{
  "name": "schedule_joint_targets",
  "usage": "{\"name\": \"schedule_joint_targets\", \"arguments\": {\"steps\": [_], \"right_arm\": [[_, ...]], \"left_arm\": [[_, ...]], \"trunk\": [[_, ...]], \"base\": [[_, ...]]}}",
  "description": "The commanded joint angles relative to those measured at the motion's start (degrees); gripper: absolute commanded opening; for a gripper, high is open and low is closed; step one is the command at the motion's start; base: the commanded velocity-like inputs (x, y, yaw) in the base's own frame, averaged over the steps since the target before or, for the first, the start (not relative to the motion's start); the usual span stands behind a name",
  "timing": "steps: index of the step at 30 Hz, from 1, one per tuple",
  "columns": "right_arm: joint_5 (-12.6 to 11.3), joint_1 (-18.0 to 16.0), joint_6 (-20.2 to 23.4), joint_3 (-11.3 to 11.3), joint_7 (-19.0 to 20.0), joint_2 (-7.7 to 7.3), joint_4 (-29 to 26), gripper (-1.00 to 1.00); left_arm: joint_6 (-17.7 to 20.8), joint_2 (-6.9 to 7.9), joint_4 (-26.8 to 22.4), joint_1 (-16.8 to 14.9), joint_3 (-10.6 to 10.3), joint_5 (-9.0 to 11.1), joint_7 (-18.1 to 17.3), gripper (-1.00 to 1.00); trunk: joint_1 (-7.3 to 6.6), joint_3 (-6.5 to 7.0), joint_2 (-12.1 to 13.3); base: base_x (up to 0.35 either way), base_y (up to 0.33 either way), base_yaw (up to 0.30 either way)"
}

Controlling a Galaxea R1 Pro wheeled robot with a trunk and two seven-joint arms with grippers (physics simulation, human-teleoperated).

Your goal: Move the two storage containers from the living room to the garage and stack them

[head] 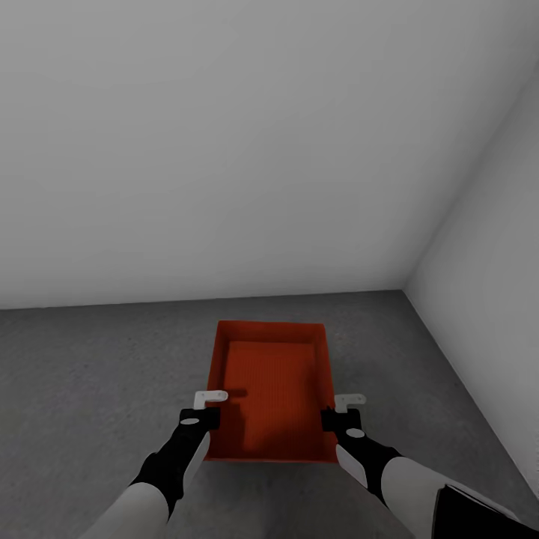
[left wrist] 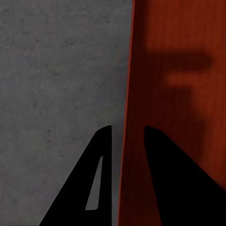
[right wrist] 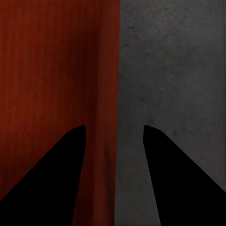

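Note:
One orange-red storage container (head: 273,389) lies on the dark grey concrete garage floor (head: 97,374), near a corner of white walls. My left gripper (head: 212,400) straddles its left wall (left wrist: 126,141), one finger outside and one inside, with a thin gap on each side, so it is open. My right gripper (head: 344,404) straddles the right wall (right wrist: 108,117) with a wider gap, also open. In the left wrist view a gripper's shadow falls on the container's inner bottom (left wrist: 188,70). The container is empty.
A white wall (head: 224,150) stands straight ahead. A second white wall (head: 494,262) closes the right side, and the two meet at a corner (head: 406,288). Bare concrete spreads to the left of the container and in front of it.

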Motion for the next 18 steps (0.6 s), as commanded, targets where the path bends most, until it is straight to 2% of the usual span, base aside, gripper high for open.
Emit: {"name": "schedule_joint_targets", "arguments": {"steps": [1,8,18], "right_arm": [[0.3,-0.1,-0.4,-1.3,-1.3,-2.12,2.8,-1.0],[0.3,-0.1,-0.3,-1.1,-1.2,-2.1,2.8,-1.0],[0.3,-0.1,-0.3,-0.9,-1.2,-2.1,2.8,-1.0]], "left_arm": [[0.7,0.04,-0.1,0.0,0.8,-1.1,1.1,-1.0],[0.7,0.04,0.0,0.0,0.8,-1.1,1.1,-1.0],[0.7,0.04,-0.1,0.0,0.8,-1.1,1.1,-1.0]], "trunk": [[0.0,-0.03,0.0],[0.0,-0.14,0.0],[0.0,-0.98,0.0]], "base": [[0.0,0.0,-0.02],[0.0,0.0,-0.005],[0.0,0.0,0.0]]}}
